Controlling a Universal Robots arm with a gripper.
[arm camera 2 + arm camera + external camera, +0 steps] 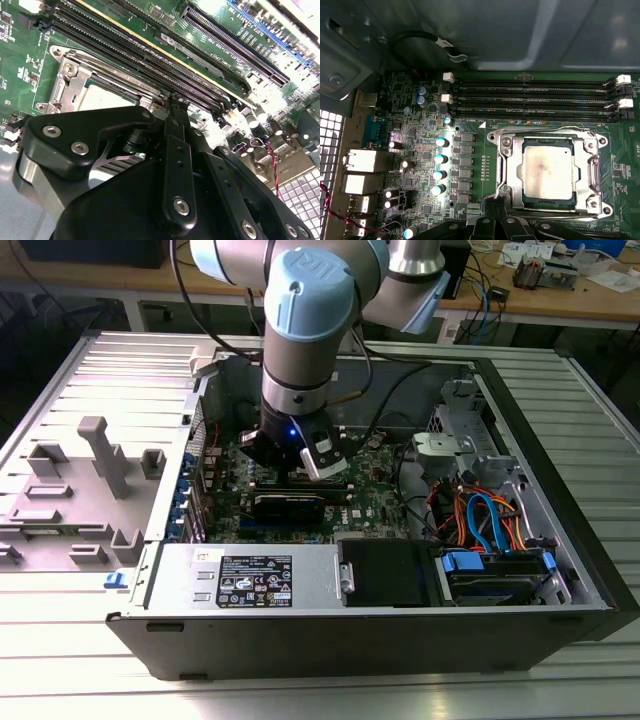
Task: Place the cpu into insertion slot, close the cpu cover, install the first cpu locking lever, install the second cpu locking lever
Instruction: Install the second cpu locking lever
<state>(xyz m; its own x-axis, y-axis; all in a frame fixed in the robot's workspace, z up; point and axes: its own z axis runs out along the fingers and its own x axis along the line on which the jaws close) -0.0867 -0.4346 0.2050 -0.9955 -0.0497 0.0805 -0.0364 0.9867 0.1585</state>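
Silvery cpu cover (550, 172) over cpu (547, 172), near edge behind jaws.

Silvery cpu (549, 172) seated in insertion slot (506, 171), cpu cover (582, 148) closed (flat)

silvery-grey cpu (548, 172), silver cpu cover (592, 172), green circuit board (425, 150), black claw (172, 107)

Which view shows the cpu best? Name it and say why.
The first wrist view: the cpu lies flat and whole inside the cpu cover. The second wrist view shows a corner behind the gripper; the exterior view has the arm over it.
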